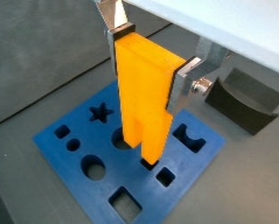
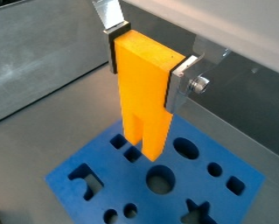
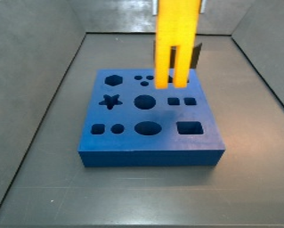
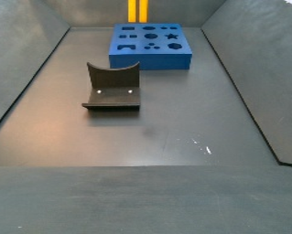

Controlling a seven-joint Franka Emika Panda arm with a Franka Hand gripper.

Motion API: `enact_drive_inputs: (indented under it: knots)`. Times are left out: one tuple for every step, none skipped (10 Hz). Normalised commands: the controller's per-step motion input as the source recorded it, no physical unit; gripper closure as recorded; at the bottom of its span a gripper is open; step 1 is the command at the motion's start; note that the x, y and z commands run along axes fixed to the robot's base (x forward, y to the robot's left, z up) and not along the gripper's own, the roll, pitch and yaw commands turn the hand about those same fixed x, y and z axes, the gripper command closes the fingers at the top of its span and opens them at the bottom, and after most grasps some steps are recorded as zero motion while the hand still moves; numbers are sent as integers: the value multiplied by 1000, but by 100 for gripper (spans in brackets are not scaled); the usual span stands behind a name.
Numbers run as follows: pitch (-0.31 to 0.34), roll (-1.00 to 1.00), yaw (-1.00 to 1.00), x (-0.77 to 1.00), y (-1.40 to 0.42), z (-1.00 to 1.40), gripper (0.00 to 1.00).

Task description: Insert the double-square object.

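In a side view, going from left, the star and round cutouts of the blue socket board lie clear, and the double-square object hangs upright over the board's far right part, its two prongs just above the surface. The pincer is clamped on the block's upper body, silver fingers pressed to opposite faces. The chief risk, I judge, is misalignment: if the prongs sit off their paired square holes or are slightly twisted, they would strike the board's face, and the block could slip between the pads or jam halfway. Behind the board's right part, the dark grey curved block stands well apart, no hazard.
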Motion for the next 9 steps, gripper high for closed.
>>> enact_drive_inputs:
  knots:
    - [284, 283, 0, 937, 0, -91, 100]
    - [286, 274, 0, 937, 0, -91, 100]
    - [270, 256, 0, 951, 0, -63, 100]
    - [230, 156, 0, 997, -14, -14, 100]
    - [144, 47, 0, 1000, -89, -160, 100]
    - [110, 14, 0, 1000, -83, -209, 100]
    - [100, 14, 0, 1000, -94, -200, 100]
    - [123, 47, 0, 1000, -51, -231, 100]
    - [140, 67, 0, 1000, -17, -263, 100]
